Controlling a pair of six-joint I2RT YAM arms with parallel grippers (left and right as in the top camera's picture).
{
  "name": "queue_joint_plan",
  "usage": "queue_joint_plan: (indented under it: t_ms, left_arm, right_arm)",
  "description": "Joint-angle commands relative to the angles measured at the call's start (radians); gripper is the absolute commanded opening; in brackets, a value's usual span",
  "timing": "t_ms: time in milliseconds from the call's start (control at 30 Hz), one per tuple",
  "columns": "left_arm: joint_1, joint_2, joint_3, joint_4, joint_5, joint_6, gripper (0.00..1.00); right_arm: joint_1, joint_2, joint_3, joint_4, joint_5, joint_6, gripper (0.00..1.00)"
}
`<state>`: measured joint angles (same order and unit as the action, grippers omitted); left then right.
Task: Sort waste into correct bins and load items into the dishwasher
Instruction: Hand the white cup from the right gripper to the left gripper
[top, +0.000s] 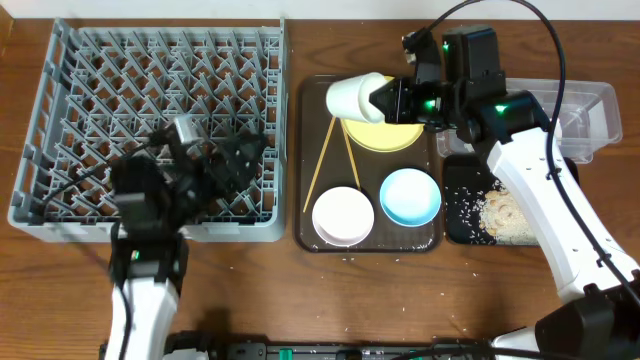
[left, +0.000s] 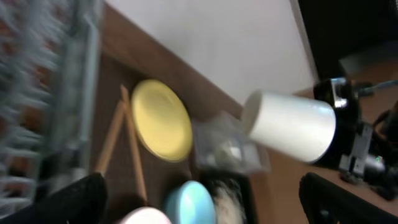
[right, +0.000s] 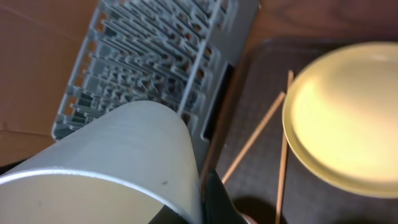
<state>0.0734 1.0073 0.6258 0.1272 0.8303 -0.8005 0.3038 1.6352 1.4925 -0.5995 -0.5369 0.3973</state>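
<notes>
Tabletop (top: 400, 300): wooden; carries the rack, the tray and two bins.
Rack (top: 160, 60): grey, on the left, with upright pegs across its grid. Nothing is loaded yet.
Tray (top: 370, 165): dark brown, just right of the rack; holds most of the dishes.
Bins: a clear tub (top: 590, 110) at far right and a black tray (top: 460, 210) with rice (top: 500, 212) in front of it.
Plate (top: 385, 138): yellow, flat at the tray's far end, partly under the right arm.
Bowls: white (top: 343, 215) and blue (top: 410, 196), side by side at the tray's near end.
Cup (top: 352, 97): white, in the air above the tray's far left corner, between plate and rack.
Cup risk: it is held by a pinch at its rim alone, so it may twist or slip on the way over. It could also clip the rack's wall, or settle crosswise on the pegs if let go on its side.
Cup axis: lying sideways, long axis running left to right. The base seems to lead toward the rack and the mouth to face back at the wrist.
Chopsticks (top: 320, 165): two, splayed on the tray, long axes running near to far. A dropped cup would land close by.
Right fingers (top: 385, 97): closed tight on the cup's wall near the rim.
Left fingers (top: 240, 155): spread fully apart, holding nothing, above the rack's near right part. The arms could meet if both close in on the cup.
</notes>
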Motion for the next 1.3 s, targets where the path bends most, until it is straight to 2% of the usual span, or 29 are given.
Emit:
queue_joint_plan:
  t_ms: [0,67,267,467,633,767,1267]
  left_arm:
    - [-0.001,0.098,0.019,0.008,0.158,-0.324,0.99]
    - [-0.001,0.157,0.018,0.014,0.246,-0.423,0.99]
    - [-0.001,0.249,0.018,0.126,0.404,-0.436,0.99]
    - [-0.001,0.253,0.018,0.118,0.439,-0.435,0.99]
    - [-0.001,0.253,0.018,0.118,0.438,-0.435,0.99]
    - [-0.001,0.253,0.018,0.118,0.437,-0.435,0.99]
    - [-0.001,0.253,0.018,0.118,0.437,-0.435,1.0]
  right_arm:
    - [-0.019,0.013,-0.011,0.041,-0.073,-0.009,0.01]
    - [-0.029,0.03,-0.015,0.077,-0.147,-0.008,0.01]
    - [-0.043,0.133,-0.015,0.176,-0.422,-0.009,0.01]
    - [-0.037,0.268,-0.015,0.293,-0.688,-0.009,0.01]
    - [-0.003,0.346,-0.015,0.323,-0.807,-0.01,0.01]
    - [0.043,0.38,-0.015,0.327,-0.859,-0.039,0.01]
    - [0.186,0.398,-0.015,0.335,-0.851,-0.047,0.01]
